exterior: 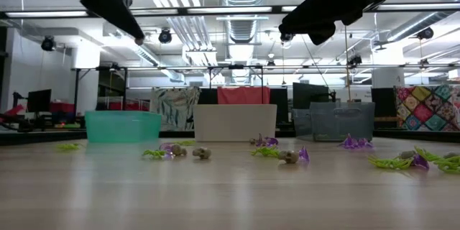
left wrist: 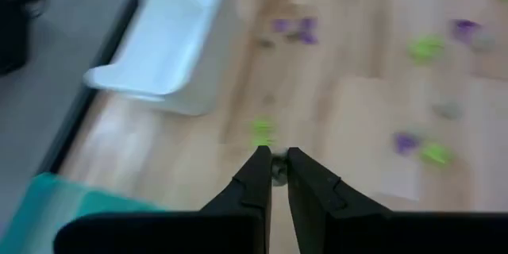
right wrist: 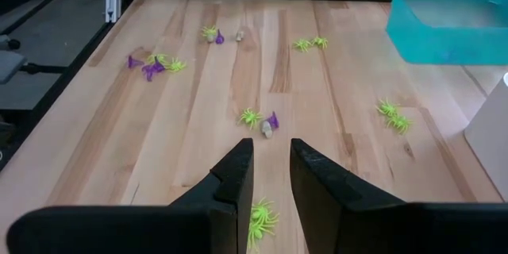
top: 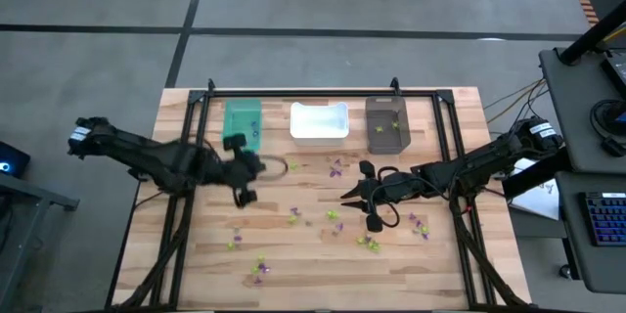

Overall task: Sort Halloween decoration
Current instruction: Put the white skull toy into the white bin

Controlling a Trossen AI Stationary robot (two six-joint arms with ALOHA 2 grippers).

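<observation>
Trinkets (top: 333, 215) lie scattered across the table's (top: 196, 274) middle and near edge, right pincer (top: 344, 196) hangs over them with a narrow gap and nothing held, left pincer (left wrist: 278, 176) nearly shut on a tiny pale trinket (left wrist: 279, 171) near the teal bin (top: 243, 122).

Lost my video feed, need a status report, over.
Left gripper shut on a pale trinket, raised near teal bin. Right gripper over lime trinket. Trinkets scattered; path clear.
</observation>
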